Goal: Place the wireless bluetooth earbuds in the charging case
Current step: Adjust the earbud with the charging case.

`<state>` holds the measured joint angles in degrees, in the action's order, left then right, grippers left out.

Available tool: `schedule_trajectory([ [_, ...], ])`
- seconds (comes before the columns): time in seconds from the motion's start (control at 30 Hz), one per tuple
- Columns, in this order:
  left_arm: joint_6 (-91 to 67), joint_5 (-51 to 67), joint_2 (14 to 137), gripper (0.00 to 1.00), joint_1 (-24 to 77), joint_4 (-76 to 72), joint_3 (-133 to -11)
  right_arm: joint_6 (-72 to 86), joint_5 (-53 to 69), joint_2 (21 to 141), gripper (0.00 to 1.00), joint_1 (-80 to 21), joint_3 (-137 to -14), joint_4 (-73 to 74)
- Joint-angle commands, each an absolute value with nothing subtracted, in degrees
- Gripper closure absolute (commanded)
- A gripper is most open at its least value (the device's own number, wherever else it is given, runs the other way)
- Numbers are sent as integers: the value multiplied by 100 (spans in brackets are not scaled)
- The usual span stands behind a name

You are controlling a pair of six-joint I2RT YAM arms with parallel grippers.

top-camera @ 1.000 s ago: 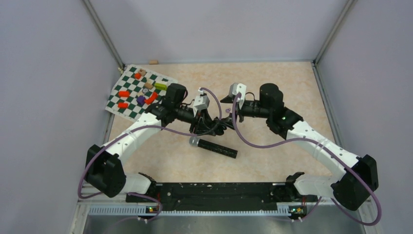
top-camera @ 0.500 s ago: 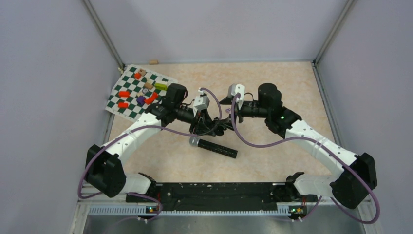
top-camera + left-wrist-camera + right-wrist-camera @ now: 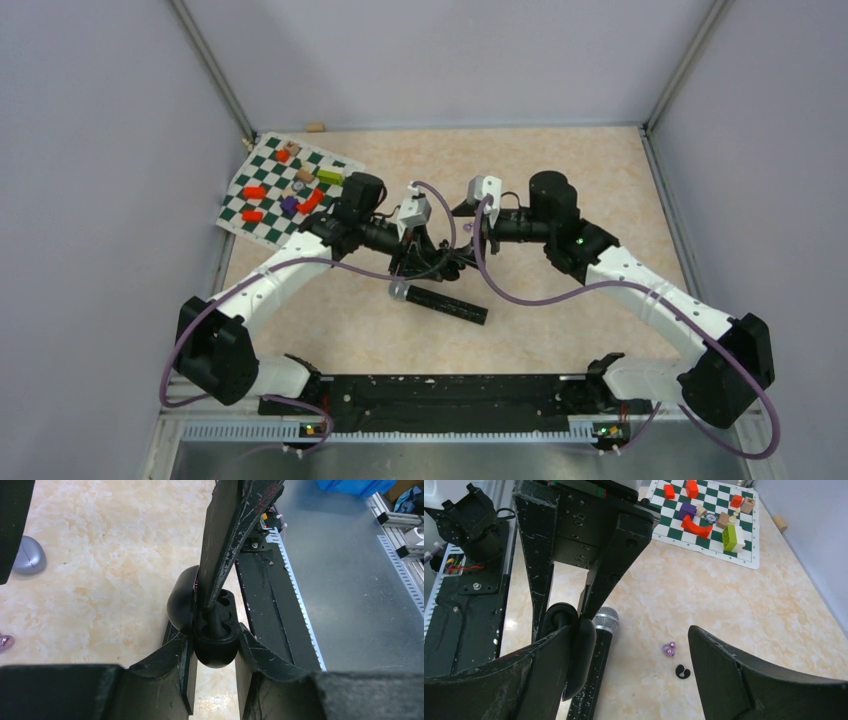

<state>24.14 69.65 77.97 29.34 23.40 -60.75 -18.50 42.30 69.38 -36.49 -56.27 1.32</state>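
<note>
Right wrist view: right gripper (image 3: 630, 635) wide open, empty; purple earbud (image 3: 668, 649) and black earbud (image 3: 682, 671) probably light, slippery, so pinch across the body; left gripper (image 3: 214, 647) clamped on charging case (image 3: 216, 627).

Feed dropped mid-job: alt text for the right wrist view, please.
The right gripper is open, its black fingers framing a tiny purple earbud and a tiny black earbud on the beige marbled table. At left, the left gripper grips a rounded black charging case beside a black microphone with a silver mesh head; a green-and-white checkered mat with coloured blocks lies beyond.
</note>
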Motion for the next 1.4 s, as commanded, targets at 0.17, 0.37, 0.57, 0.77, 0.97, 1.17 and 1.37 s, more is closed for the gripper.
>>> schedule_trajectory([
  [0.17,2540,7106,7625,100,2943,2206,-6252,-2371,4867,6650,15,-3696,-5813,634],
  [0.37,2540,7114,7626,100,2943,2206,-6243,-2241,4507,6575,15,-3692,-5787,428],
  [0.57,2546,7127,7640,100,2937,2207,-6244,-1832,4354,6486,15,-3672,-5734,55],
  [0.77,2579,7087,7618,100,2942,2218,-6239,-1368,4462,6501,22,-3541,-5733,-222],
  [0.97,2576,7063,7641,100,2941,2232,-6257,-1126,5045,6521,46,-3476,-5741,-210],
  [1.17,2566,7065,7639,100,2937,2227,-6269,-1468,5714,6552,72,-3444,-5733,180],
  [1.37,2550,7097,7655,100,2941,2232,-6274,-1405,5193,6628,56,-3444,-5555,-263],
])
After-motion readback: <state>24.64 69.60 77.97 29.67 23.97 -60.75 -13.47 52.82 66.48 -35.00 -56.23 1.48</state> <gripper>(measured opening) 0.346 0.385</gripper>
